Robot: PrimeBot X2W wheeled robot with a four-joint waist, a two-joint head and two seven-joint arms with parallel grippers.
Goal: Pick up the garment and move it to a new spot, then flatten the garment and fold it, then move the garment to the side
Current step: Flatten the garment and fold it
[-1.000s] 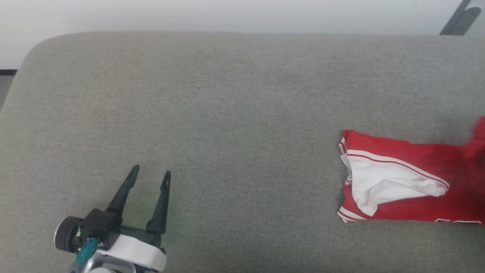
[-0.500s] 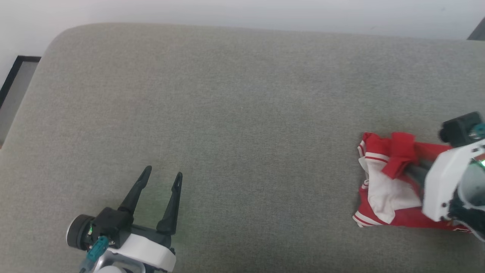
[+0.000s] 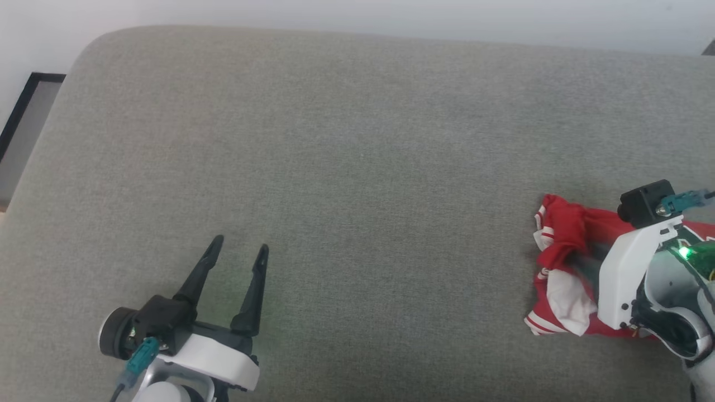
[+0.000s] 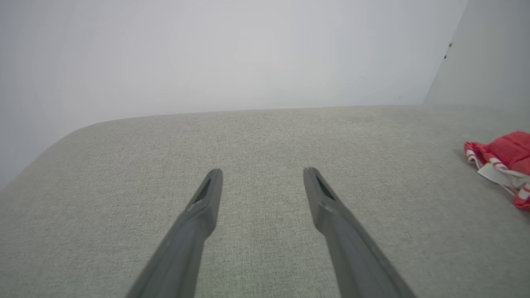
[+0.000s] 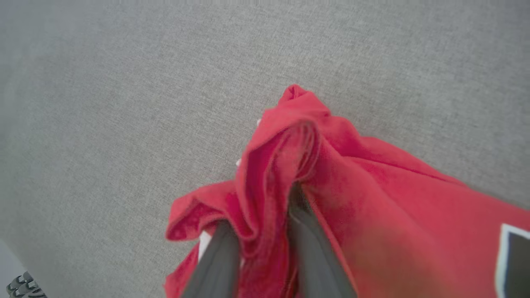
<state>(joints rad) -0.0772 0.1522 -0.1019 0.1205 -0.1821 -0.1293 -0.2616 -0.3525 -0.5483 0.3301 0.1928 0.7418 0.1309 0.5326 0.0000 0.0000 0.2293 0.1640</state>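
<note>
The garment [image 3: 564, 234] is a red shirt with white parts and striped trim, bunched at the right edge of the grey cushion [image 3: 357, 167]. It also shows far right in the left wrist view [image 4: 505, 151]. My right gripper [image 3: 581, 259] reaches into it from the right. In the right wrist view its fingers [image 5: 261, 211] stand close together with a raised fold of red fabric [image 5: 372, 198] pinched between them; a black print with a white outline [image 5: 515, 256] shows at the right edge. My left gripper [image 3: 240, 244] hovers open over bare cushion at the lower left [image 4: 262, 171], holding nothing.
The cushion's far edge meets a pale wall [image 3: 357, 14] at the top. Its far left corner is rounded, and a dark-framed panel [image 3: 22, 111] lies beyond it. Wide bare cushion stretches between the two grippers.
The head camera has shifted. My right gripper has come in from the right and carried the garment's red end it already held down and left over the garment, hiding much of the white sleeve. The left gripper stays open.
</note>
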